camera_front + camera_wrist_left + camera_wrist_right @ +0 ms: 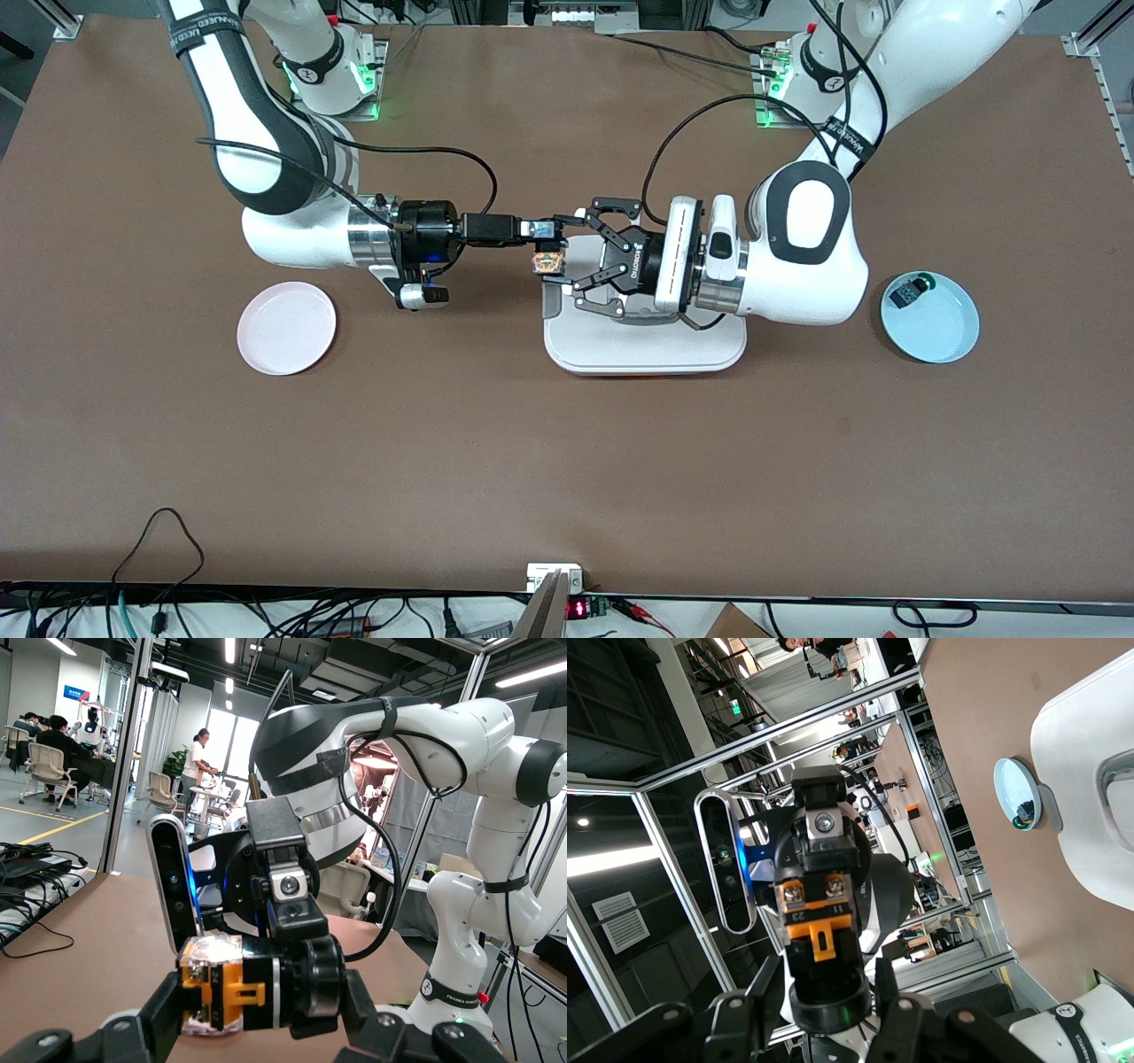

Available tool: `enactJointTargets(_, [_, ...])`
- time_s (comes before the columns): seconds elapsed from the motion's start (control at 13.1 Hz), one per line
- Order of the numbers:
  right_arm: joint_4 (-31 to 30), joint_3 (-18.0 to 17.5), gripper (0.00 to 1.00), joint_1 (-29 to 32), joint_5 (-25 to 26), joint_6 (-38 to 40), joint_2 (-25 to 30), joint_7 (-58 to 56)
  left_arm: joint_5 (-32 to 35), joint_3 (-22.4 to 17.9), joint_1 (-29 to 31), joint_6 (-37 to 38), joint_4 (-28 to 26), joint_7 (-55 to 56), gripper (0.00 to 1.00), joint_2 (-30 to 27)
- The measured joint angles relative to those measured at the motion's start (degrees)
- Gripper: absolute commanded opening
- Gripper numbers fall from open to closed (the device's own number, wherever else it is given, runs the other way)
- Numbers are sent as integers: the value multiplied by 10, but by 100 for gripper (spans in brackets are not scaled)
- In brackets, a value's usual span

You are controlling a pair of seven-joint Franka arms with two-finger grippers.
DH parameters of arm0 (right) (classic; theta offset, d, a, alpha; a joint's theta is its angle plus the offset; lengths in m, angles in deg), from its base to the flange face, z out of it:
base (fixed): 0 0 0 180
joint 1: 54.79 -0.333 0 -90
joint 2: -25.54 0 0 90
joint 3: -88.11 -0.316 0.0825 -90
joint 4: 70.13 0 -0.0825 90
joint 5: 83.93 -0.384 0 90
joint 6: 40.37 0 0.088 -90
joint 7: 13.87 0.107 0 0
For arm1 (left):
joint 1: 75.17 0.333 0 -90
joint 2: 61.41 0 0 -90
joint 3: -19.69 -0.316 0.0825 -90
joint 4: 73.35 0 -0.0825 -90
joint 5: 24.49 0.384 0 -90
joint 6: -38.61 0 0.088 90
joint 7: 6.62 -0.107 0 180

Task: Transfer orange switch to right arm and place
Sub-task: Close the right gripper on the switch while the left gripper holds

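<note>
The orange switch (547, 262) hangs in the air over the edge of the white tray (647, 350) that faces the right arm's end. My left gripper (560, 251), the linkage claw, is shut on it lengthwise. One fingertip presses the clear terminal end and the other presses the black cap, as the left wrist view (239, 992) shows. My right gripper (545, 229), slim and black, meets it from the right arm's end. In the right wrist view its fingers (744, 1010) straddle the switch's black cap (824, 1001) with small gaps on both sides, so it is open.
A pink plate (286, 328) lies toward the right arm's end. A light blue plate (939, 332) toward the left arm's end holds a small black part with a green cap (912, 288). Cables trail from both wrists.
</note>
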State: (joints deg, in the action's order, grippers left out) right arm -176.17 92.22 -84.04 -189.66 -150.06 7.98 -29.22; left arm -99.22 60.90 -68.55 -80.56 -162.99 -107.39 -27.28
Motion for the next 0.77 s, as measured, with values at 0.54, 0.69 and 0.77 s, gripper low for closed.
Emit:
enactJointTargets(0.54, [-1,1,25,0,-1,1,0,-2,0,0,-1,0,3,5,13,2])
enactJointTargets(0.69, [-1,1,25,0,-1,1,0,-2,0,0,-1,0,3,7,17,2])
enactJointTargets(0.77, [-1,1,25,0,-1,1,0,-2,0,0,-1,0,3,8,25,2])
